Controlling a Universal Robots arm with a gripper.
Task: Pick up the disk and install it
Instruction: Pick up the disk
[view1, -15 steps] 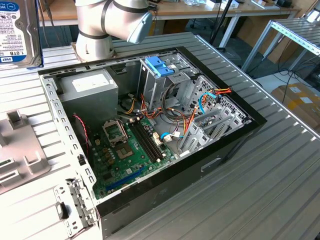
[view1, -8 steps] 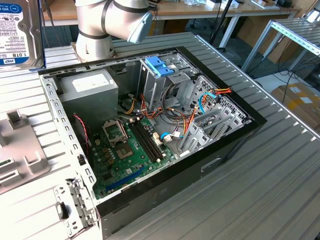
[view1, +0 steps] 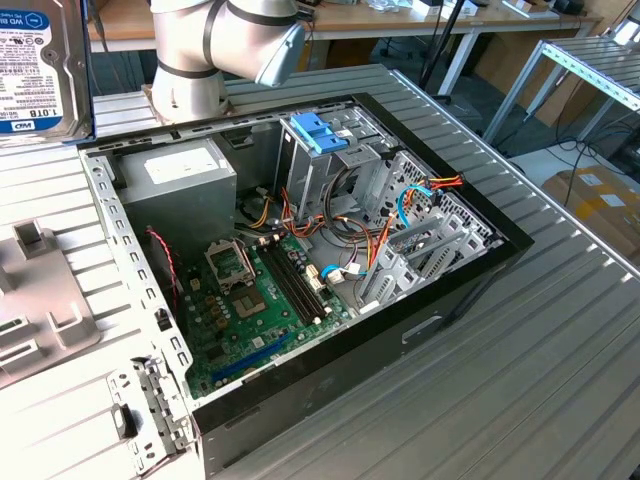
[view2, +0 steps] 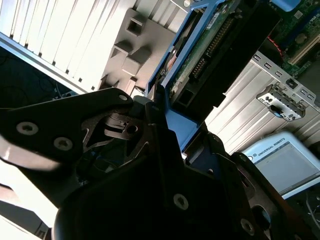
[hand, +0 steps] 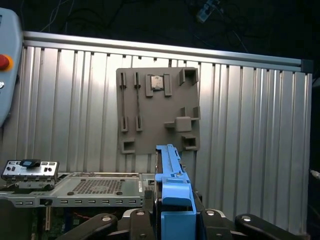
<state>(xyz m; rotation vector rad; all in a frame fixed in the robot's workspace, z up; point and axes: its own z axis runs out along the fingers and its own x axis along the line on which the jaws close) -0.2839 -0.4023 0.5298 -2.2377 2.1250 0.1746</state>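
Disk (hand: 172, 187) sits edge-on in the gripper (hand: 175, 222), fingers clenched on its blue rails; in the exterior view it hangs at the upper left, well apart from the case (view1: 330, 390). I'd say the carry needs a firm, square hold on the rails, not the board side; lining the rails up with the cage (view1: 300, 170) and staying clear of the cables (view1: 350, 240) matter most.

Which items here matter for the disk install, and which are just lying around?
Job: disk, clamped in the pincer; open computer case; drive cage inside it.
Lying about: grey fixture plate; teach pendant.
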